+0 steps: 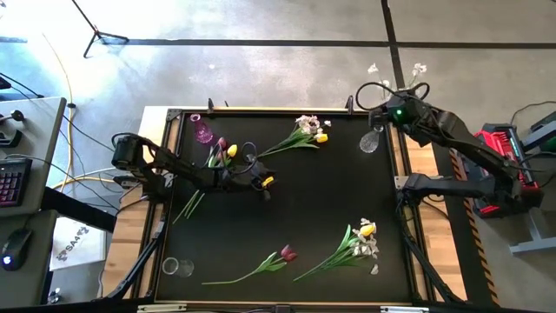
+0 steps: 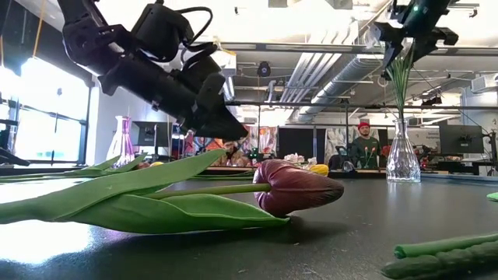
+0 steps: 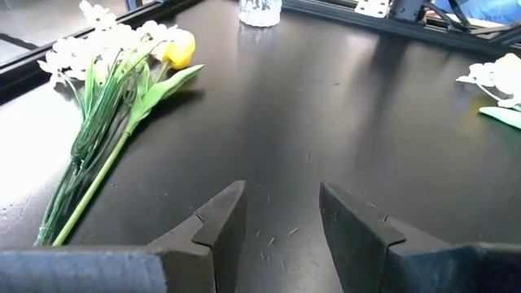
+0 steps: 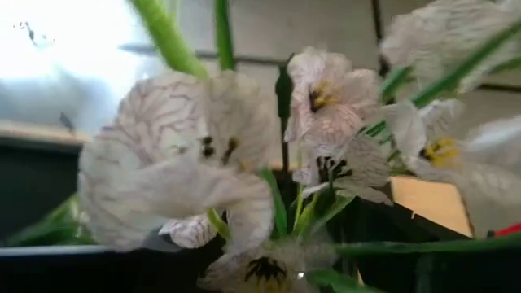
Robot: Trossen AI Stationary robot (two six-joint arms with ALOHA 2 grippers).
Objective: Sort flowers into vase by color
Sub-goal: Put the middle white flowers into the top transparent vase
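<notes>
Low view: window glare blows out left, tabletop sheen; right wrist: pale blossoms blurred, too close

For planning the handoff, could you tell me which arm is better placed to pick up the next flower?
Probably left: the left gripper hangs open by the yellow tulip, while the right gripper holds white blossoms above the clear vase.

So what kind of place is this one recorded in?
Most likely a robotics lab or workshop: a black framed table on a bare concrete floor, exposed ceiling ducts overhead, and a person at monitors in the background.
</notes>
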